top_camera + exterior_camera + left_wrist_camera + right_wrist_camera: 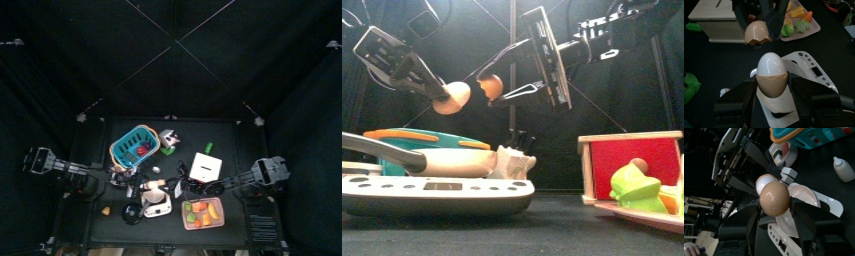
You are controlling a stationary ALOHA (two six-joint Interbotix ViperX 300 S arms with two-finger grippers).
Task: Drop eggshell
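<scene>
My left gripper [771, 84] is shut on an egg [771, 70] with a white top and a tan shell half around its lower part. My right gripper [773, 204] is shut on a separate tan eggshell half [773, 197], held close beside the egg. In the front view both are held up above the table, with the left gripper [449, 99] and its egg [454, 95] just left of the right gripper [493, 91] and its eggshell half [489, 87]. The left wrist view also shows the eggshell half [756, 32] in the other arm's jaws.
A white toy stove [436, 188] lies under the grippers near the front. A blue basket [134, 146] stands at the back left and a white box [205, 167] to the right. A tray of toy food [203, 213] is at the front right. A white bottle [843, 169] lies nearby.
</scene>
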